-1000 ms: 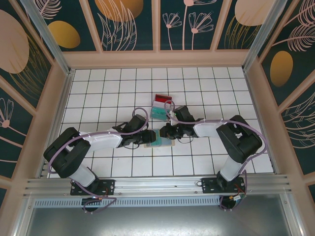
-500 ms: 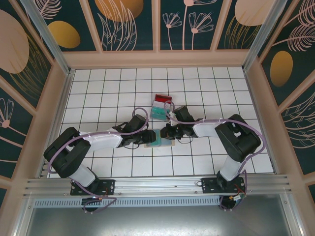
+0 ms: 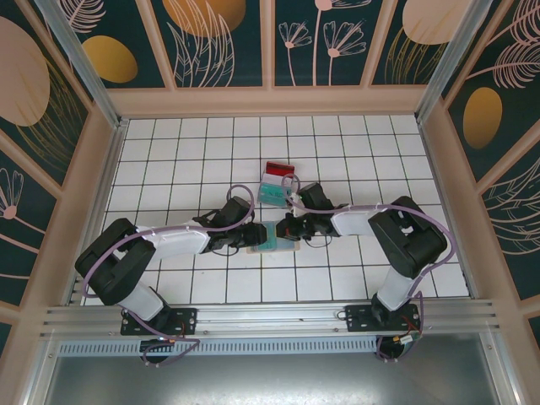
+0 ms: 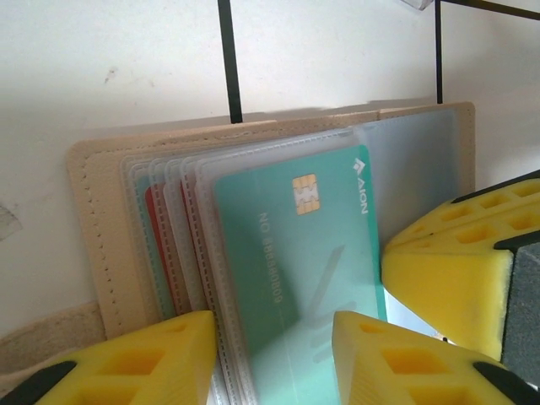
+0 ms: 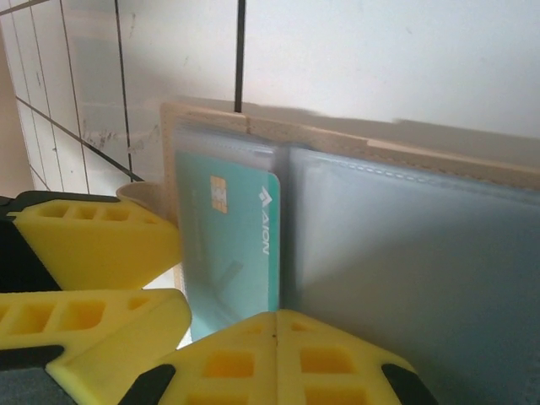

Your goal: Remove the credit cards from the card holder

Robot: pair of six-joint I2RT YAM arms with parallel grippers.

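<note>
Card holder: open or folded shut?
Open. The card holder lies spread flat, both clear sleeve panels facing up, a teal card tucked in one.

White tiled counter (image 3: 169,152) with dark grid lines, evenly lit. Pale-framed teal wall panels (image 3: 224,42) bearing gold ovals and leaf drawings stand at 9, 12 and 3 o'clock. An aluminium rail (image 3: 270,316) runs at 6.

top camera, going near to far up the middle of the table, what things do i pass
card holder → loose teal card → red card
</note>
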